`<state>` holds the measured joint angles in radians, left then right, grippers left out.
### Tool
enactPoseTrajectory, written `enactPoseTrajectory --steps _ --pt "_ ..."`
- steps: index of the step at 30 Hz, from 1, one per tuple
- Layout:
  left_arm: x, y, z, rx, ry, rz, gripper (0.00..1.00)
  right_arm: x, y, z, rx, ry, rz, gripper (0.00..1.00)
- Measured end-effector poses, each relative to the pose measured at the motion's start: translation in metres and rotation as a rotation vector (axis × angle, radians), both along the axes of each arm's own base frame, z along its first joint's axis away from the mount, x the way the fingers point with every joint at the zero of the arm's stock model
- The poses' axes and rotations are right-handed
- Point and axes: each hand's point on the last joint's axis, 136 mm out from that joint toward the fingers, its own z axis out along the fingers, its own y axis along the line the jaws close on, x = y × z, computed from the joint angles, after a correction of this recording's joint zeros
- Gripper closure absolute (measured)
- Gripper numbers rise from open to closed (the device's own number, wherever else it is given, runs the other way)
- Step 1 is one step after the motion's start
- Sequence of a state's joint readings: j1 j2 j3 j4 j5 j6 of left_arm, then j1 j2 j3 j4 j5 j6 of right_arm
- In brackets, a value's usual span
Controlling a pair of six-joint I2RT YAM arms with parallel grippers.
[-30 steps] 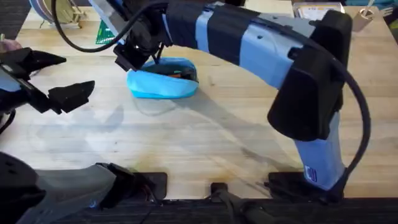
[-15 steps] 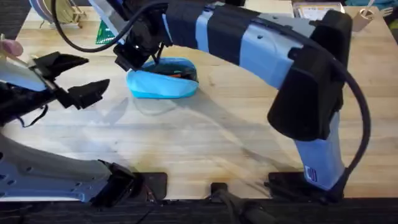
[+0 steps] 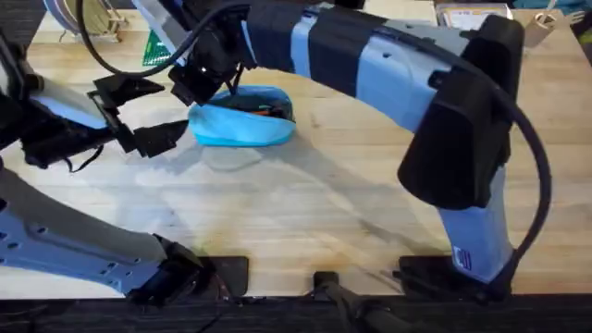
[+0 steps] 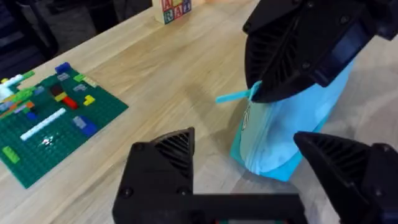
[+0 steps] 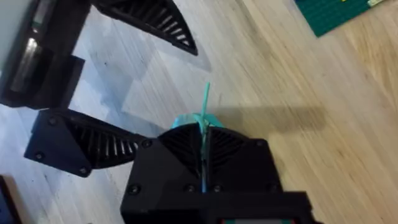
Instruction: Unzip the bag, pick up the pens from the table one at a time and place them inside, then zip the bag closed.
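Overhead, bag: the small light-blue soft fabric pouch (image 3: 242, 117) lies on the light wooden tabletop (image 3: 305, 203) at about 11 o'clock from the table's middle, with a sliver of orange and black showing in its dark zipper line at the 2 o'clock end.
Overhead, right arm: it rises from the lower right base and reaches across the middle – its black gripper (image 3: 196, 81) sits on the pouch's 10 o'clock end.
Overhead, left arm: its black two-finger gripper (image 3: 139, 115) is just beside the pouch at 9 o'clock, fingers spread wide with nothing between them.
Overhead, extras: a green brick baseplate (image 3: 162, 46) lies at 11 o'clock of the pouch, partly behind the right arm.

Left wrist, own fingers: the two black ribbed fingers (image 4: 163, 163) stand well apart, empty, either side of the pouch's near end but not touching it.
Left wrist, bag: the pouch (image 4: 292, 124) stands up from the tabletop (image 4: 155, 81), its top covered by the right gripper (image 4: 311, 46).
Left wrist, pull: a thin turquoise zipper tab (image 4: 235, 96) sticks out sideways from under that gripper.
Left wrist, extras: the green baseplate (image 4: 43, 118) carries small coloured bricks; a wooden letter block (image 4: 171, 9) sits at the far edge.

Right wrist, own gripper: its black fingers (image 5: 205, 144) are pressed together on the turquoise tab (image 5: 205, 106) – the strip runs straight out from between them.
Right wrist, left gripper: its open ribbed fingers (image 5: 87, 146) show beyond, splayed over the tabletop (image 5: 273, 81).
Right wrist, extras: a corner of the green baseplate (image 5: 336, 12).
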<state>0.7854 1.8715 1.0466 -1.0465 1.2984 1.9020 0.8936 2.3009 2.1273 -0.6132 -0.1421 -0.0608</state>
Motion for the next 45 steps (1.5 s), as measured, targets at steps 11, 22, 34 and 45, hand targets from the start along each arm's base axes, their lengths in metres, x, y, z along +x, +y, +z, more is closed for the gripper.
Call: enactPoseTrajectory --steps 11,22,34,45 --pt "0.008 -0.025 -0.017 -0.018 0.019 -0.086 0.007 0.0 0.0 0.0 0.0 0.0 0.0 0.97" --pt "0.008 -0.038 -0.023 -0.041 0.045 -0.125 0.008 0.0 0.0 0.0 0.0 0.0 0.0 0.97" --pt "0.009 -0.043 -0.025 -0.065 0.079 -0.13 0.007 0.0 0.0 0.0 0.0 0.0 0.0 0.97" --pt "0.009 -0.043 -0.025 -0.069 0.085 -0.128 0.007 0.0 0.0 0.0 0.0 0.0 0.0 0.97"
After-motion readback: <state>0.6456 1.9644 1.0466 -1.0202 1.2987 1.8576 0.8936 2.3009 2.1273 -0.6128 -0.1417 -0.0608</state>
